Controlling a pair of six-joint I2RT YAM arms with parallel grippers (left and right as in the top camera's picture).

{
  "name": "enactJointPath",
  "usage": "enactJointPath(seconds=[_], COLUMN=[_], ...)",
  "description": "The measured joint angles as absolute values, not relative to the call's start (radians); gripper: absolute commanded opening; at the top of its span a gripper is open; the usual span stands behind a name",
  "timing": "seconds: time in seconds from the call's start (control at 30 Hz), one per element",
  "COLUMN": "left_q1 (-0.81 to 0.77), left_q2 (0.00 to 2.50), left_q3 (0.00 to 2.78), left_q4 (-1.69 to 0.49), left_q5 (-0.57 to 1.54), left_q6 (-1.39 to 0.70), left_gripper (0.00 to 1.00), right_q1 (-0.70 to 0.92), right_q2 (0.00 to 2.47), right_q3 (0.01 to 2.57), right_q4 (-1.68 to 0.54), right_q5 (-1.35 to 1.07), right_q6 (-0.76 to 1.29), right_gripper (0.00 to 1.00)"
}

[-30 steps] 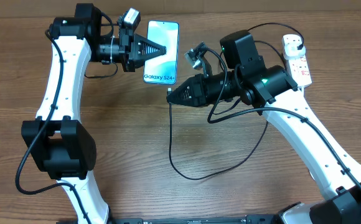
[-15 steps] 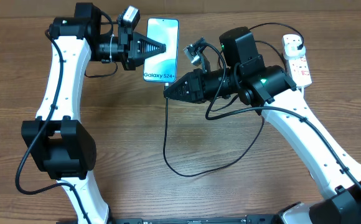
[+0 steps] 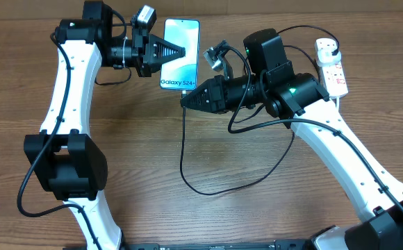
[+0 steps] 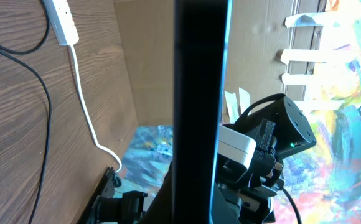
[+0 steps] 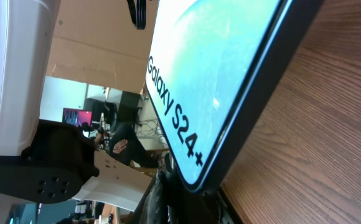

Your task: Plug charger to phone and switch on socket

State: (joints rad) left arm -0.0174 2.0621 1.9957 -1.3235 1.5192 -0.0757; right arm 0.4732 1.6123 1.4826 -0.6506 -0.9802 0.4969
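Wooden tabletop under both arms, and the phone sits toward its far edge with the screen lit, the left gripper clamped on its left side. At the phone's bottom edge the right gripper is pinched on the connector end of the charger, whose black cable loops down over the wood and back under the right arm. I can't tell whether the tip is seated. By my reading the plug-in is mid-step, and the socket, far right with no gripper near, is yet to be switched.
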Motion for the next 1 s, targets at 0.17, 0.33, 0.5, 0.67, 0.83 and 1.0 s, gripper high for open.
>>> enactJointPath(seconds=[0.17,0.33,0.5,0.67,0.83,1.0], left_q1=[-0.017,-0.017,-0.017,-0.017,-0.017,-0.017], left_q2=[2.062,2.062,2.062,2.062,2.062,2.062], left_q3=[1.996,1.996,1.996,1.996,1.996,1.996], left_q4=[-1.324,-1.324,-1.323,-1.323,-1.323,-1.322], left_q5=[1.519,1.519,1.519,1.519,1.519,1.519], left_q6=[-0.075,-0.076,-0.076,-0.076,-0.076,-0.076], left_gripper=[0.04,0.04,0.04,0.04,0.04,0.04], right_q1=[0.473,0.473,0.48,0.497,0.51,0.511], right_q2=[1.612,1.613,1.615,1.625,1.627,1.627], right_q3=[1.483,1.483,1.483,1.483,1.483,1.483], right_q4=[-0.65,-0.647,-0.639,-0.603,-0.587,-0.583], right_q5=[-0.98,-0.975,-0.965,-0.958,-0.945,-0.938], right_q6=[0.501,0.524,0.558,0.576,0.599,0.608], right_gripper=[0.04,0.04,0.04,0.04,0.04,0.04])
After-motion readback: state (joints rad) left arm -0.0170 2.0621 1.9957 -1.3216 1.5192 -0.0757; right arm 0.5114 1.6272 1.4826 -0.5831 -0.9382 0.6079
